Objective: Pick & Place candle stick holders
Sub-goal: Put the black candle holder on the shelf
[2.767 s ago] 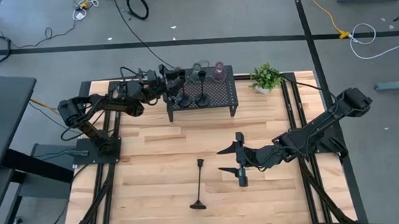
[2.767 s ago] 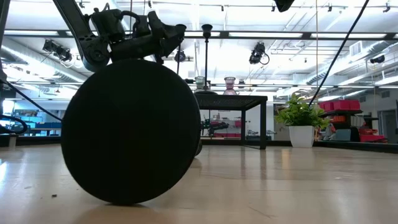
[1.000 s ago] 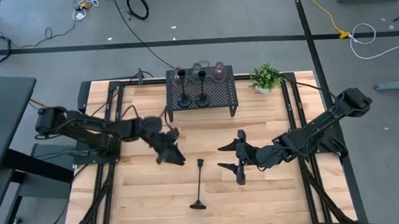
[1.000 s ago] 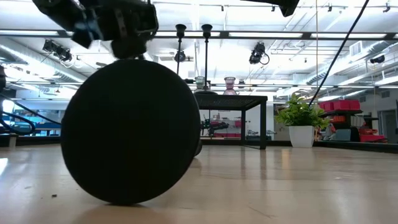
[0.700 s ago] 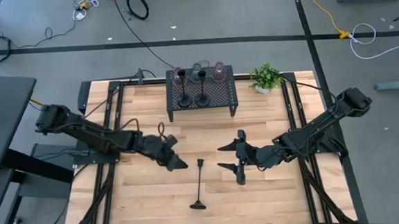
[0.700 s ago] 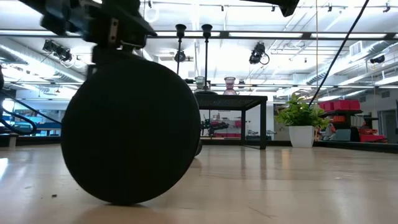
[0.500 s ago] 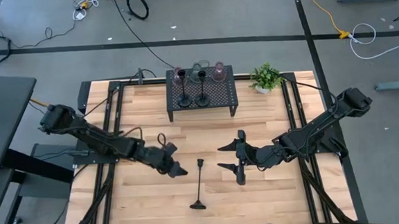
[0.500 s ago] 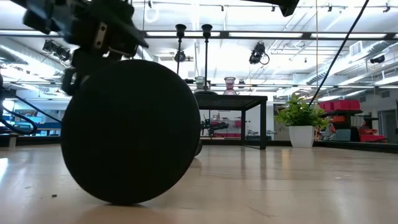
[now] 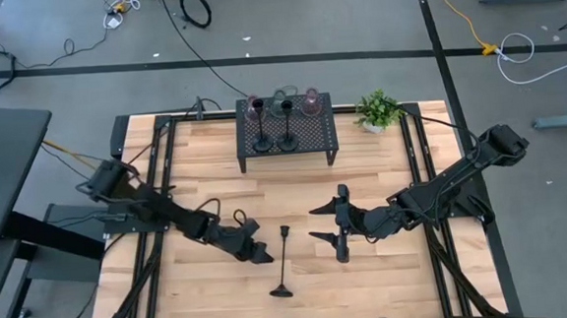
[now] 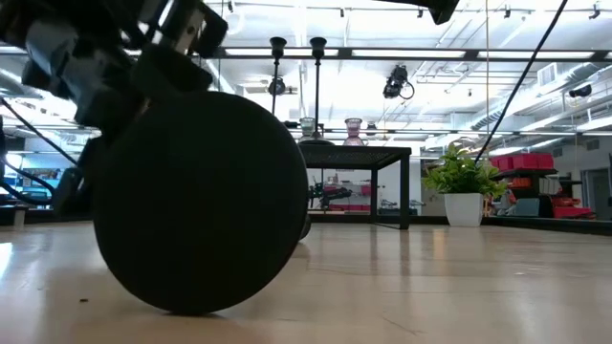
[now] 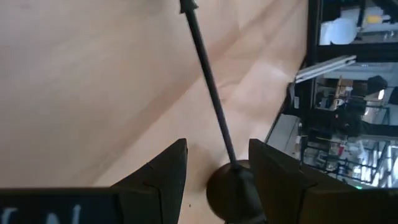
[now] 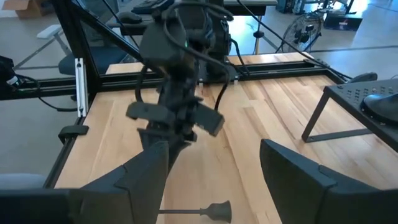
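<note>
Left gripper (image 9: 261,253) at the fallen stem (image 9: 283,261)

I see its fingers partly open, empty, just short of the stem; arm stretched low. Right gripper (image 9: 325,224) waits partly open, empty.

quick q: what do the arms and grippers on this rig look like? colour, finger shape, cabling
Both arms are matte black, jointed links mounted at the table's side edges. The left gripper and right gripper each have two flat, tapered black fingers. Black cables loop loosely along the left arm near its wrist; the right arm looks cleaner. No coloured markings are legible.
</note>
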Controlling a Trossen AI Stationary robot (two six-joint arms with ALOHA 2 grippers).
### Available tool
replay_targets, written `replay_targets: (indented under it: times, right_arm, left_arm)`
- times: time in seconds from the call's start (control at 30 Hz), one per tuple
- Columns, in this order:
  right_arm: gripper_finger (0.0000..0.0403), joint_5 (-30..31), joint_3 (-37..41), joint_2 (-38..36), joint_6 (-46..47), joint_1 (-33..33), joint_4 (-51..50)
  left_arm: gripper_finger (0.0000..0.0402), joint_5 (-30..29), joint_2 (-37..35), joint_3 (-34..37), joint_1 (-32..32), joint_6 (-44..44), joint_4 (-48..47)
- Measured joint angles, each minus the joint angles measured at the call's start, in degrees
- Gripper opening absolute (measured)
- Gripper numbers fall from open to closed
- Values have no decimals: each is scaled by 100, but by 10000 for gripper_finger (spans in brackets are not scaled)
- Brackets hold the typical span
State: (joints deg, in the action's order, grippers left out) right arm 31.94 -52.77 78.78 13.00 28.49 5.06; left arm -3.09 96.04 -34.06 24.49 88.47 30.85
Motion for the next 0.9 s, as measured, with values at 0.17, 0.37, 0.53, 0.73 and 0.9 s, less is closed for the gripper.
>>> replay_targets:
  times: [0.17, 0.37, 0.53, 0.73, 0.9]
  right_arm:
    - [251, 0, 0, 0, -16, 0, -2]
    - [251, 0, 0, 2, -20, 0, -2]
    - [251, 0, 0, 2, -20, 0, 0]
    - [251, 0, 0, 2, -57, 0, -1]
    - [251, 0, 0, 2, -55, -1, 0]
  left_arm:
    - [174, 166, 449, -2, -101, 131, 769]
    - [174, 180, 718, -13, -318, 113, 1196]
    - [174, 301, 872, -34, -457, 275, 1264]
    - [174, 382, 1054, -340, -549, 117, 1176]
    - [174, 776, 1299, -810, -625, -11, 785]
